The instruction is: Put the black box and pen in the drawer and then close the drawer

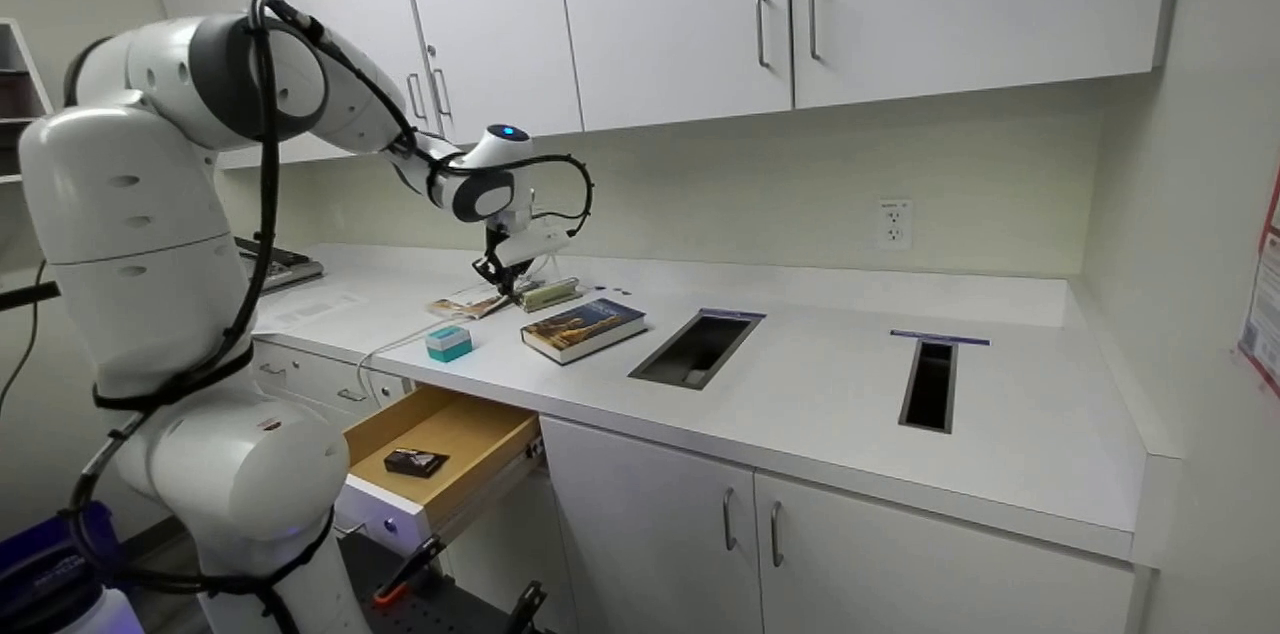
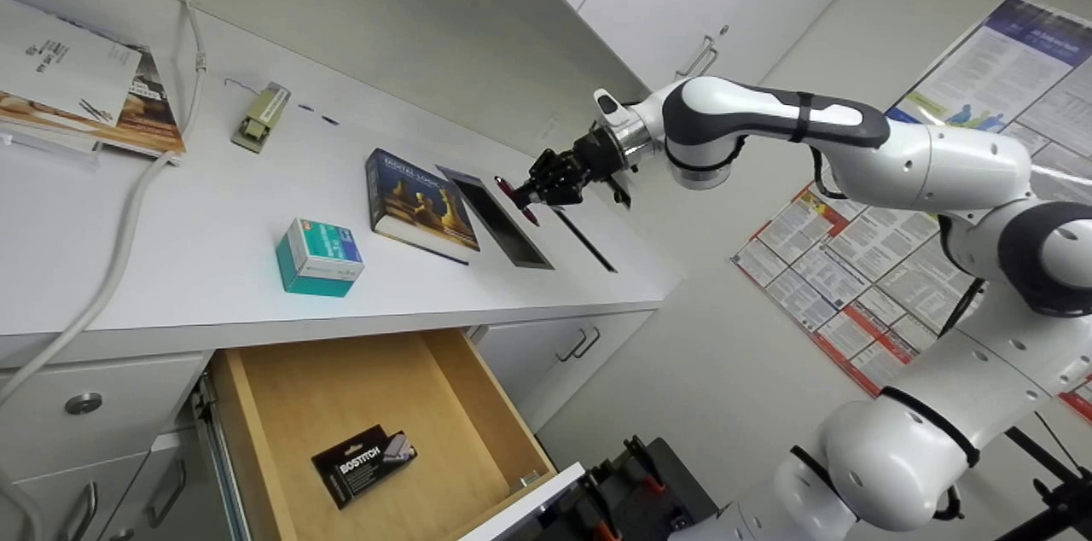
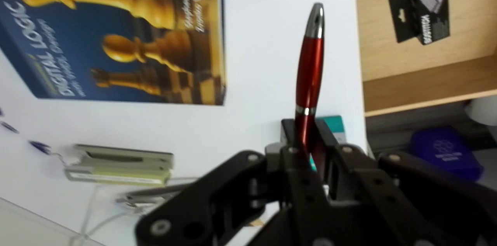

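Note:
The drawer is pulled out below the counter, with its wooden inside showing in both exterior views [image 1: 470, 424] [image 2: 358, 379]. Its side wall shows in the wrist view [image 3: 427, 87]. The black box lies on the drawer floor in all three views [image 1: 415, 462] [image 2: 358, 466] [image 3: 433, 11]. My gripper [image 3: 304, 129] is shut on the red pen [image 3: 309, 67], which points out from the fingertips with its silver end free. In an exterior view the gripper [image 2: 522, 193] holds the pen [image 2: 505, 185] raised over the counter. The gripper also shows in an exterior view [image 1: 512, 292], where the pen is hard to make out.
A thick book [image 1: 585, 329] and a teal-and-white box [image 2: 320, 259] lie on the counter. A greenish hole-punch-like device [image 3: 120, 164], papers [image 2: 77, 80] and a white cable [image 2: 128, 225] are further along. Black clamps [image 1: 410, 569] stand near the drawer front. The counter has dark slots [image 1: 700, 349].

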Tool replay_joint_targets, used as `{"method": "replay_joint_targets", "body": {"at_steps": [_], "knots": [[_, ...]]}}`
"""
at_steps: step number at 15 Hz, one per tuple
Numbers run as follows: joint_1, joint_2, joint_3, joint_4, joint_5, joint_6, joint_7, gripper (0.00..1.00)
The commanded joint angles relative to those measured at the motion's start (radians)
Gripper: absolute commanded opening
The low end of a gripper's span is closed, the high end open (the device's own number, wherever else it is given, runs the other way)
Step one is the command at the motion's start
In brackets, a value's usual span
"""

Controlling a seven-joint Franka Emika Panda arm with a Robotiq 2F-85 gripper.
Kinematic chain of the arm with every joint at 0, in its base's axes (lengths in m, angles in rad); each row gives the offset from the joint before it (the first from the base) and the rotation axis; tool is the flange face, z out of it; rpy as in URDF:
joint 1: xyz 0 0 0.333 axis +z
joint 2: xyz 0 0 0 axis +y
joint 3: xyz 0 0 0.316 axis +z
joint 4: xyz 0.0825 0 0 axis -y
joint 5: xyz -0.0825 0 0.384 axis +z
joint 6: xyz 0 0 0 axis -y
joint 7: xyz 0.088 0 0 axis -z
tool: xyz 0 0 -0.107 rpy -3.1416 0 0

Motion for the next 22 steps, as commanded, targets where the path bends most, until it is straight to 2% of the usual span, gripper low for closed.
{"method": "replay_joint_targets", "body": {"at_steps": [1,3,6,7,10,11,12,18,22], "knots": [[0.071,-0.115,-0.014,-0.112,0.187,-0.085,-0.220,0.03],[0.105,-0.143,-0.027,-0.137,0.260,-0.162,-0.334,0.03],[0.123,-0.153,-0.046,-0.133,0.277,-0.320,-0.456,0.03],[0.124,-0.119,-0.033,-0.116,0.254,-0.246,-0.379,0.13],[0.125,-0.128,-0.042,-0.117,0.254,-0.297,-0.424,0.13],[0.125,-0.128,-0.042,-0.118,0.254,-0.297,-0.427,0.03],[0.126,-0.112,-0.041,-0.117,0.259,-0.297,-0.429,0.03],[0.183,-0.025,0.020,-0.220,0.310,-0.086,-0.412,0.03],[0.221,0.060,0.062,-0.257,0.425,0.082,-0.440,0.03]]}}
